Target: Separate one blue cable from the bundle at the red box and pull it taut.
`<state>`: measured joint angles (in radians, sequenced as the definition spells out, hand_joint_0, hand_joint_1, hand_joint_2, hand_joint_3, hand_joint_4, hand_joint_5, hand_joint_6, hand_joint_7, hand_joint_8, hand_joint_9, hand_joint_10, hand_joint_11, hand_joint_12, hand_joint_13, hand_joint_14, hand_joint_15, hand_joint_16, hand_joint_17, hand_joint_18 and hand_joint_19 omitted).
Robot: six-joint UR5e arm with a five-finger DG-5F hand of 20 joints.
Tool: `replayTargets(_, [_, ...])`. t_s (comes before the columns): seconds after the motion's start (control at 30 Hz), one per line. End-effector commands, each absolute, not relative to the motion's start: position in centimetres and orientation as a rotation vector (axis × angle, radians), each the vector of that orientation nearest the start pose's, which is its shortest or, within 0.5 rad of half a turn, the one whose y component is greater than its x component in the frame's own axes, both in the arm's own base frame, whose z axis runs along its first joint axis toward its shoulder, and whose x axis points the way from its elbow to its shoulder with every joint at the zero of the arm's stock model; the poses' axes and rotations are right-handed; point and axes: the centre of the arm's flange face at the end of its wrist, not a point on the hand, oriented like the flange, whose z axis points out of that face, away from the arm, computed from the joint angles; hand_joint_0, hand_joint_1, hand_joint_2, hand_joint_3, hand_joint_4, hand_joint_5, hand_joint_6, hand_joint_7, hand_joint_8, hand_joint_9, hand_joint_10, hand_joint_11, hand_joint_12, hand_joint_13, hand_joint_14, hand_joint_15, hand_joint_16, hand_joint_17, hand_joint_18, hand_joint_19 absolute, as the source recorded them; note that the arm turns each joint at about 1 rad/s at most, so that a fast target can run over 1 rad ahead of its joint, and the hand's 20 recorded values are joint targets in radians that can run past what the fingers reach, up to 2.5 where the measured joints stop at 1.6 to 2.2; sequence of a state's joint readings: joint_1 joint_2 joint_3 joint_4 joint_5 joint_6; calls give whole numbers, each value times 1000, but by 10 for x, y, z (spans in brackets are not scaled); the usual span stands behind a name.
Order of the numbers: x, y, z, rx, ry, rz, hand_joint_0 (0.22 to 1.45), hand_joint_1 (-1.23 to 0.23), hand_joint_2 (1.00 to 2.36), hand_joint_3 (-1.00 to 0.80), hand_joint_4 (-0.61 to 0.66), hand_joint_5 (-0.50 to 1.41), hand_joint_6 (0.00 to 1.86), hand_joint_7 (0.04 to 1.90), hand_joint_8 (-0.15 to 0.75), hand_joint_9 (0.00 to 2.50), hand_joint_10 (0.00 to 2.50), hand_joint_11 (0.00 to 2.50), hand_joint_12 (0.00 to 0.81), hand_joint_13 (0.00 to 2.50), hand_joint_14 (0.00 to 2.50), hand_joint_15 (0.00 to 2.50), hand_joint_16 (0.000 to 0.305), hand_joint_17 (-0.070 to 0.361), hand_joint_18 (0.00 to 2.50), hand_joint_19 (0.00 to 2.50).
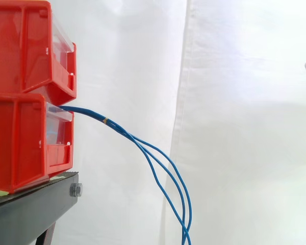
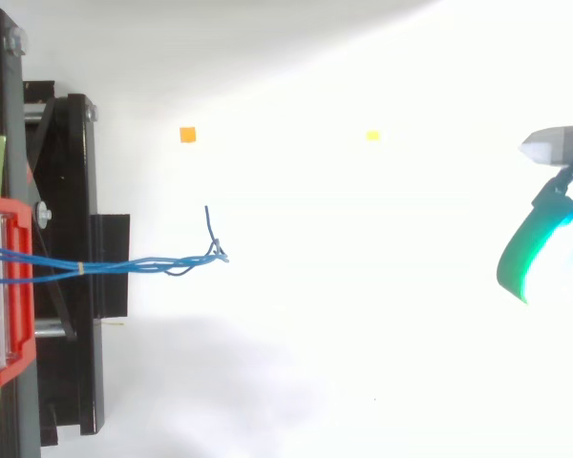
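Our hand [image 2: 533,256] sits at the far right in the top view, well apart from the cables [image 2: 134,264], and we cannot tell whether it is spread or closed. It holds nothing. The blue bundle leaves the lower red box [image 1: 20,138], is tied by a yellow band [image 1: 106,121], then splays and droops. Its long axis points from the box straight toward the hand, loose ends nearest us, so we judge the reach must run along that line.
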<state>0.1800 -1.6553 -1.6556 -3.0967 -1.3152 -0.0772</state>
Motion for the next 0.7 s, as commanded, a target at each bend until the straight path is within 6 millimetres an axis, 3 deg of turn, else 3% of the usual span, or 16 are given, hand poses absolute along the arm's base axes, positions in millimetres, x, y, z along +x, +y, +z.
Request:
replayTargets(0.0, [527, -67, 409, 1260, 1281, 1021, 561, -557, 1000, -500, 172, -282, 502, 714, 252, 31, 0, 48, 346, 0, 2, 83, 56, 126, 0, 319])
replayTargets(0.23, [562, -64, 381, 1242, 1237, 1000, 562, -558, 1000, -500, 176, -279, 502, 717, 254, 42, 0, 43, 348, 0, 2, 82, 55, 124, 0, 307])
replayTargets(0.27, [577, -61, 375, 1234, 1240, 992, 563, -558, 1000, -500, 175, -279, 502, 717, 254, 43, 0, 43, 348, 0, 2, 82, 55, 123, 0, 311])
replayTargets(0.43, [614, -58, 371, 1224, 1280, 941, 566, -563, 1000, -500, 177, -278, 502, 720, 257, 56, 0, 46, 347, 0, 2, 76, 50, 113, 0, 276])
replayTargets(0.57, [638, -60, 354, 1240, 1297, 894, 566, -600, 1000, -500, 188, -270, 502, 695, 268, 108, 0, 3, 351, 0, 1, 39, 50, 113, 49, 228])
replayTargets(0.67, [645, -62, 350, 1233, 1289, 889, 567, -602, 1000, -500, 189, -270, 502, 695, 269, 108, 0, 5, 347, 0, 2, 37, 49, 111, 55, 219])
